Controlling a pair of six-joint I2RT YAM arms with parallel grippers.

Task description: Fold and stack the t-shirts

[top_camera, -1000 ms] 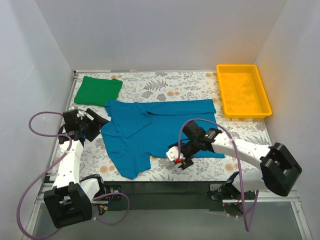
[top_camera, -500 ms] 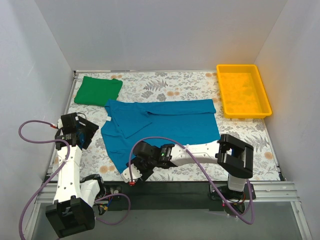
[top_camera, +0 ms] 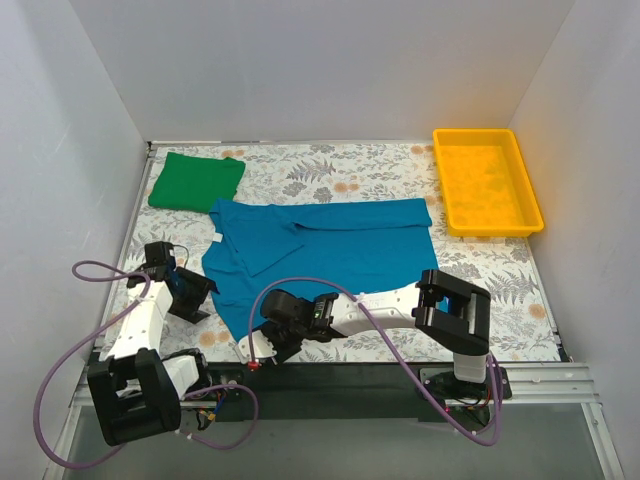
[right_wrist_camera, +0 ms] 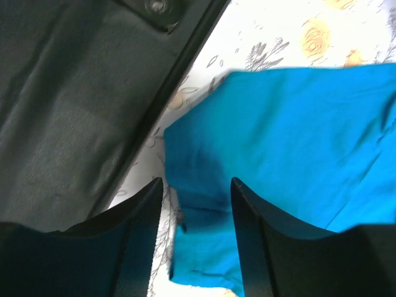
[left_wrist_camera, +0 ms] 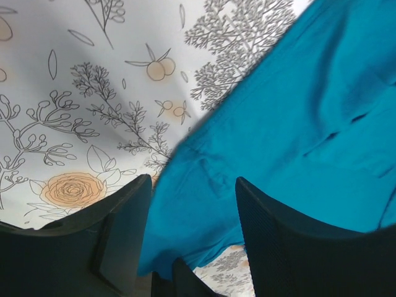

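Note:
The teal-blue t-shirt (top_camera: pixel 330 250) lies spread across the middle of the table, partly folded, with a flap running to the near left. The green t-shirt (top_camera: pixel 196 180) lies folded at the back left. My left gripper (top_camera: pixel 197 296) is open at the teal shirt's left edge. In the left wrist view (left_wrist_camera: pixel 193 189) the cloth edge (left_wrist_camera: pixel 204 204) lies between the spread fingers. My right gripper (top_camera: pixel 262 341) is open at the shirt's near-left corner. In the right wrist view (right_wrist_camera: pixel 197 192) that corner (right_wrist_camera: pixel 204 235) lies between the fingers.
A yellow plastic tray (top_camera: pixel 530 195) stands at the back right. The table's dark front rail (right_wrist_camera: pixel 80 105) runs just beside the right gripper. The right arm (top_camera: pixel 390 308) lies across the near edge of the floral tabletop (top_camera: pixel 330 170).
My right arm has swung from the shirt's near right side to its near-left corner. My left gripper has moved nearer and lower, to the shirt's left edge.

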